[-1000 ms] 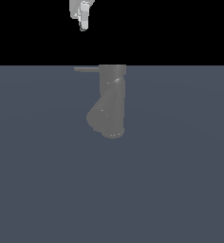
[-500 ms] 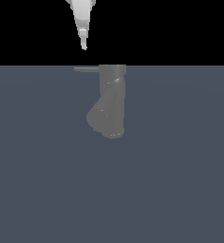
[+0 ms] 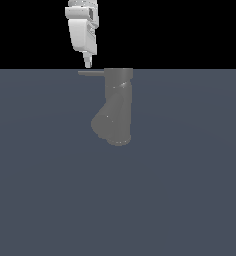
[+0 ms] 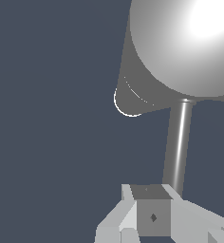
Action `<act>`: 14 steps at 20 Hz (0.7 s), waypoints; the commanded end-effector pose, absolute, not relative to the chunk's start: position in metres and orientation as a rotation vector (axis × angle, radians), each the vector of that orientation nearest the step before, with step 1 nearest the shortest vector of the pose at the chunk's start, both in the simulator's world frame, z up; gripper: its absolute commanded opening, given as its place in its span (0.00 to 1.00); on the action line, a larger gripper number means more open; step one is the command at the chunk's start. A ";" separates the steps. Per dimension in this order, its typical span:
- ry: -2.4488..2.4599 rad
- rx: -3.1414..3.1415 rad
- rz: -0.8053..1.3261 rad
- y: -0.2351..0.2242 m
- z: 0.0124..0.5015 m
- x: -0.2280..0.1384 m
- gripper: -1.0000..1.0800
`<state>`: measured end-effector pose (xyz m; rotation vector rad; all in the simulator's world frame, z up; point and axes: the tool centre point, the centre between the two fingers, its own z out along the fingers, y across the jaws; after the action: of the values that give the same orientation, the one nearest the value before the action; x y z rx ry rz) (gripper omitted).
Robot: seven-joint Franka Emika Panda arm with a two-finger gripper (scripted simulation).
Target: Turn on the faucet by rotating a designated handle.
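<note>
Flat slate-grey floor, faucet [image 3: 118, 105] upright at centre, handle [image 3: 91, 73] jutting toward the exterior view's left; gripper [image 3: 88, 64], fingers pressed together, now dropped to just above that bar, ready to push

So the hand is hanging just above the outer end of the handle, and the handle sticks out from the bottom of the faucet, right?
Not quite. The handle sticks out from the top of the faucet, not the bottom; the exterior view shows it level with the cylinder's upper edge. The rest holds: the hand hangs just above the handle's outer end.
</note>
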<state>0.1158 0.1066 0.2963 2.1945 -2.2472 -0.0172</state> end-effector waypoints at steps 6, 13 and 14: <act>-2.348 2.088 -0.003 0.112 0.275 0.131 0.00; -2.371 2.062 0.000 0.114 0.270 0.135 0.00; -2.371 2.062 0.000 0.114 0.270 0.135 0.00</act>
<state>0.1342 0.1136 0.2697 2.0634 -2.3683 -0.0008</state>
